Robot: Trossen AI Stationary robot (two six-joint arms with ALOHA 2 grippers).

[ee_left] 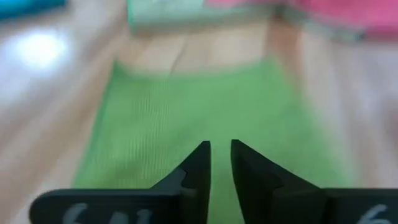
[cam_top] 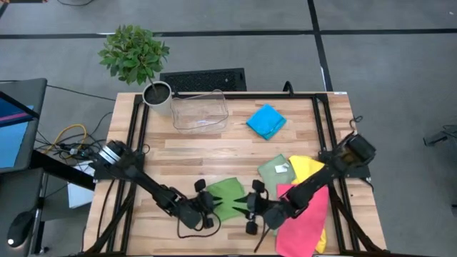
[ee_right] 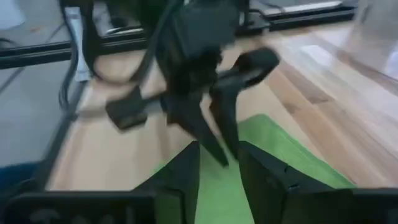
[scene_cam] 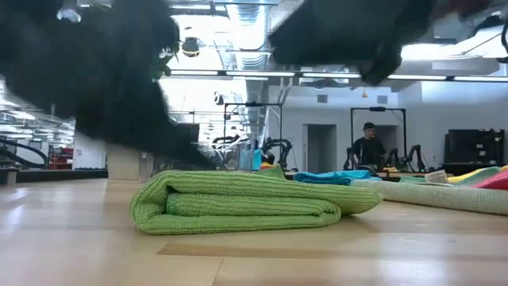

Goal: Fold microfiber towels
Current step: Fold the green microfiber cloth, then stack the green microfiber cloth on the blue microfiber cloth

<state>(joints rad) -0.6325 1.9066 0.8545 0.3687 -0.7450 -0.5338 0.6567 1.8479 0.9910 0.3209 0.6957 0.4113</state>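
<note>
Claws (cam_top: pixel 208 208) (cam_top: pixel 251 210) — flanking folded green towel (cam_top: pixel 227 195)

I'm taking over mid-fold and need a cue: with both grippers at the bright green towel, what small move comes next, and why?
Probably lift both grippers clear. The bright green towel already lies folded in layers on the table, and the left gripper and right gripper each show a narrow gap with no cloth between the fingers. Then go for another towel in the pile, perhaps the pink towel.

left claw (cam_top: pixel 208 208), right claw (cam_top: pixel 251 212), both slightly parted
</note>
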